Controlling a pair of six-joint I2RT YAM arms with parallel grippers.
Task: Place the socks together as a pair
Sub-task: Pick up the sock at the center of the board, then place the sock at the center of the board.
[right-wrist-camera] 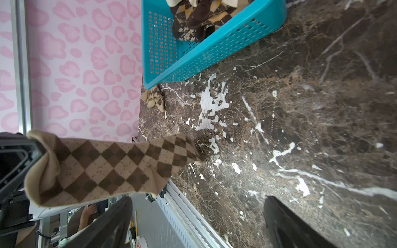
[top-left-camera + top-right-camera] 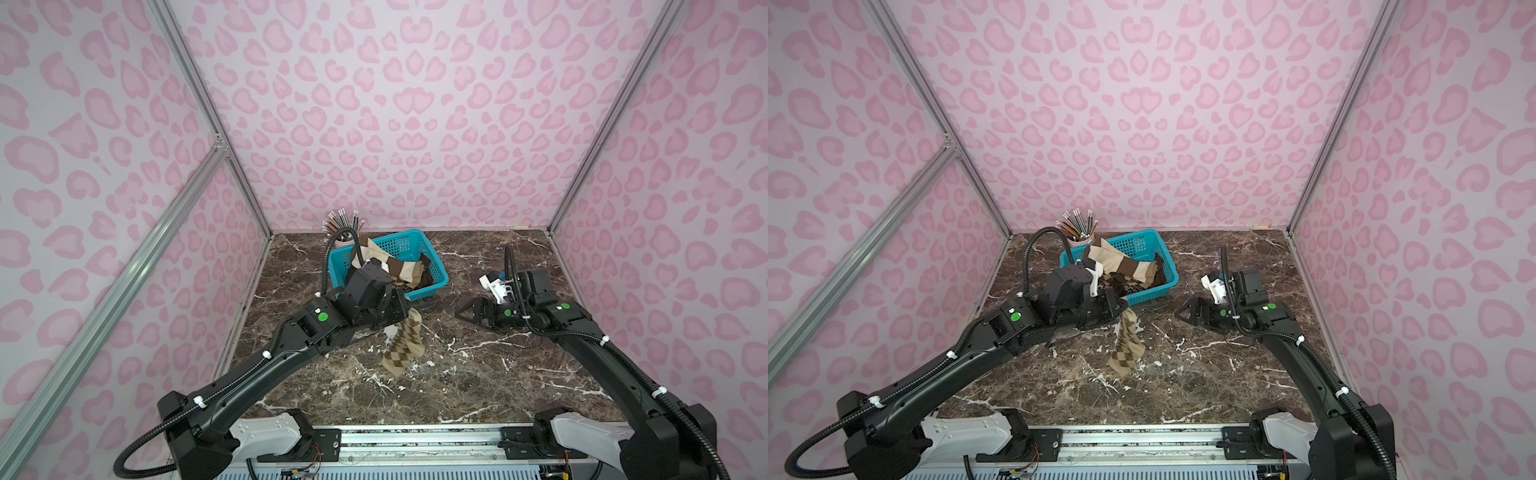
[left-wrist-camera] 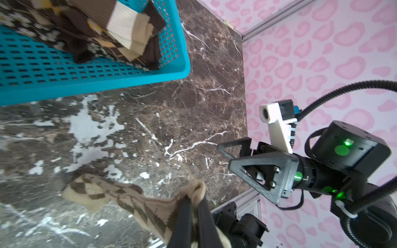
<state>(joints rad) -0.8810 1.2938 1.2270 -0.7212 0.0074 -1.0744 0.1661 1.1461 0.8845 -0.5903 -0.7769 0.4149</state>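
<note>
**Sock sorting, mid-lift.** We see the left gripper (image 2: 406, 311) clamped on the cuff of an olive-beige diamond sock (image 2: 404, 347). The sock hangs in front of the blue basket (image 2: 439, 277) with its toe down by the marble table (image 2: 519, 374); we cannot tell whether it touches. The right gripper (image 2: 464, 312) hovers low beside the basket, jaws wide apart and empty. A second diamond sock (image 1: 154, 99) lies crumpled on the table just beside a basket corner, and other socks (image 2: 399, 266) sit piled inside. We judge 2 risks. The pinch seems to catch only a fold of cuff, so the sock may slip free. Let go from above, the limp knit may also land bunched and apart from its mate.
</note>
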